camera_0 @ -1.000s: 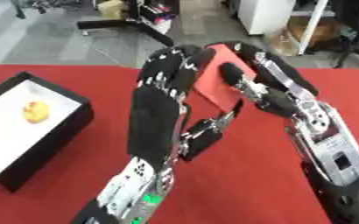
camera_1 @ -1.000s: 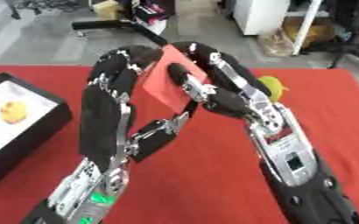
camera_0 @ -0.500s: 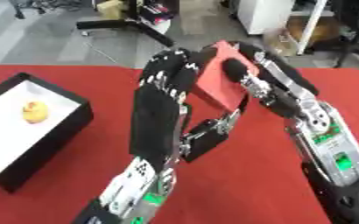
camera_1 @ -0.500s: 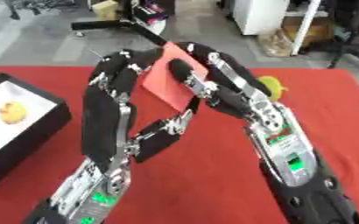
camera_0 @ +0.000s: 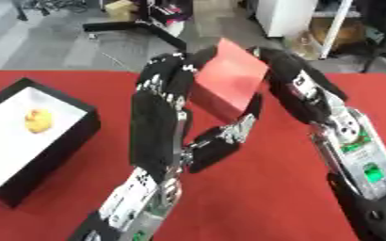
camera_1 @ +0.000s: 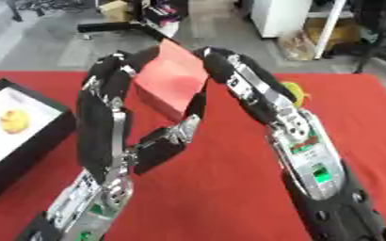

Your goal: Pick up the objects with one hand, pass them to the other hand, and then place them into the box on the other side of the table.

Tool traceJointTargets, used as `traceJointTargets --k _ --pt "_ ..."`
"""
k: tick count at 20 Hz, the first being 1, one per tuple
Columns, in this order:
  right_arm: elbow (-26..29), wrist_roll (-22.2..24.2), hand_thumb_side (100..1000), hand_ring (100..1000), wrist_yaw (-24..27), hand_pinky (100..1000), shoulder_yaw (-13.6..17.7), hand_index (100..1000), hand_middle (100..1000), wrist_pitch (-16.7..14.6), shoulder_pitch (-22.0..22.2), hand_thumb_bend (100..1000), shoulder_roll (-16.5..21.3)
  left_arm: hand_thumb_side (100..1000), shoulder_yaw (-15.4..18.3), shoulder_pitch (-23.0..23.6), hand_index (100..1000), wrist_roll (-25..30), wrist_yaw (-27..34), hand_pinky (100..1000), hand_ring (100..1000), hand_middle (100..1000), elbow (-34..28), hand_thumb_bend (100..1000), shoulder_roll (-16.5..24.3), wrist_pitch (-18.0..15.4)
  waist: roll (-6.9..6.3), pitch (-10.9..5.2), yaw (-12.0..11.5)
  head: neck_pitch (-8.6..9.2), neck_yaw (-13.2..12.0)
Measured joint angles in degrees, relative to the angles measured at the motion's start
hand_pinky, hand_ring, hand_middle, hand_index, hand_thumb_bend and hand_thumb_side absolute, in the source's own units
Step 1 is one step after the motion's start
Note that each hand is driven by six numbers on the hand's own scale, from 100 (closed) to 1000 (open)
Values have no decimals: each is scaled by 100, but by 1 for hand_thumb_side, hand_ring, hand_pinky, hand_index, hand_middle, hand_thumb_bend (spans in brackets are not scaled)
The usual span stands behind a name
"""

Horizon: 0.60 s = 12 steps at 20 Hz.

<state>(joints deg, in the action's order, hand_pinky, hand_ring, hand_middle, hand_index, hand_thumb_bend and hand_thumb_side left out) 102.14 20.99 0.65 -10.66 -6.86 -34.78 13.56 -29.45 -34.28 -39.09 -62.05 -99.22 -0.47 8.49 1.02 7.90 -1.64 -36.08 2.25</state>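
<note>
A red block (camera_0: 228,79) is held high over the red table (camera_0: 262,197), tilted on one corner, between both hands. My left hand (camera_0: 165,80) rises from the lower left. Its fingers lie against the block's left side and its thumb (camera_0: 222,140) reaches up under the lower edge. My right hand (camera_1: 222,63) comes in from the lower right and curls round the block's upper right edge. At the left stands a black box (camera_0: 68,141) with a white inside, and a small yellow duck (camera_0: 36,121) lies in it.
A small yellow-green object (camera_1: 294,90) lies on the table behind my right forearm. Beyond the table's far edge are a grey floor, a black chair base (camera_0: 134,26) and white furniture (camera_0: 280,16).
The right hand's fingers, which lay across the block's front face, have drawn back to its right edge, so more of the face shows. The block has stayed about where it was.
</note>
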Motion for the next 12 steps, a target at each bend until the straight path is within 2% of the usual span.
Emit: traceJointTargets --k 1,2,7,8,12 --pt "0 6 1000 441 14 1000 27 782 675 -8 0 830 3 411 11 11 592 0 10 690 526 504 -24 100 22 0 -2 0 -6 0 0" --pt "0 -1 1000 460 21 1000 75 790 714 -11 -2 855 12 404 28 34 593 0 34 690 527 504 -74 100 74 -2 -6 0 -16 0 1" --pt "-2 -128 1000 460 72 1000 239 790 714 -11 -6 855 75 404 63 113 593 51 146 690 527 504 -296 100 254 -34 -14 0 -29 0 6" --pt "-3 -143 1000 491 72 1000 254 801 751 -11 -6 823 78 359 65 117 595 67 154 690 530 507 -318 100 262 -35 -17 0 -29 0 6" --pt "-4 -333 1000 485 -30 1000 534 792 731 136 3 781 101 290 213 371 605 71 76 693 538 515 -330 100 540 28 -143 -8 7 35 -100"
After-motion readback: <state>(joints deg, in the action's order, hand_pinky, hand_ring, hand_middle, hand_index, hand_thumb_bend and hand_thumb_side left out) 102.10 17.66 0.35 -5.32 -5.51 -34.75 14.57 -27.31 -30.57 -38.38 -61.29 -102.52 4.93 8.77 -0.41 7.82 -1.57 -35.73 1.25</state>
